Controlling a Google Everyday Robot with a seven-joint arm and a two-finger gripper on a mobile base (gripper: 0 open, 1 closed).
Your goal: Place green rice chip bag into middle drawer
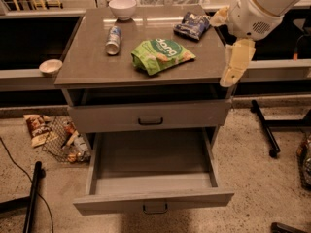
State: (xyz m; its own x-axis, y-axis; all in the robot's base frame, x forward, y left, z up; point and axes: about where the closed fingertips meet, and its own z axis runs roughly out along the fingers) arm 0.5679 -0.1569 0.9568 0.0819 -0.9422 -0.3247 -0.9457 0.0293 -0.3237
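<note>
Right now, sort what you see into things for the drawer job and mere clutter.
Job: green chip bag on the cabinet top; open middle drawer; gripper, beside the cabinet's right edge.
Clutter: white bowl, can, dark blue bag, small dish.

Cabinet top [87,57]: bowl [122,8], can [113,40], green bag [161,55], blue bag [192,25]; claw [229,76] right edge.
</note>
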